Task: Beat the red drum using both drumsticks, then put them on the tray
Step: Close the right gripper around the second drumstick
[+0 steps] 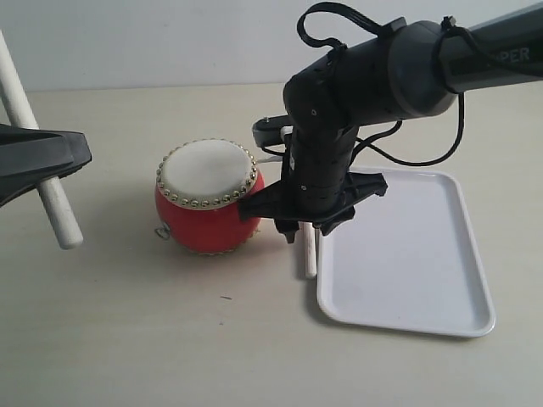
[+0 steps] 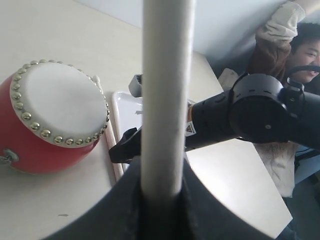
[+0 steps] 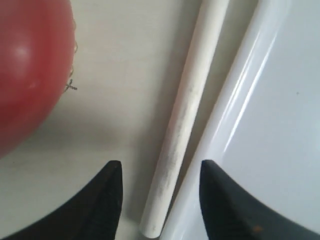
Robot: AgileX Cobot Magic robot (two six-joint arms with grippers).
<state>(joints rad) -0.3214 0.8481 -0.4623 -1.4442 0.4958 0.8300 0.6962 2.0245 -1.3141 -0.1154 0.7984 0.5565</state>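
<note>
Pale surface [image 1: 170,339] carries the drum [image 1: 208,199] near its middle, with the tray [image 1: 416,254] just beside it on your right arm's side. Neither stick is on the tray, so the putting-down is all left to do; whether the beating is done, you cannot tell from this. Your left pincer [image 1: 47,157] is clamped on one stick [image 2: 165,90], held clear of the drum. Your right pincer [image 3: 160,172] hangs with jaws wide apart, straddling the other stick [image 3: 192,90], which lies on the surface between drum and tray, just beside the rim. It grips nothing.
</note>
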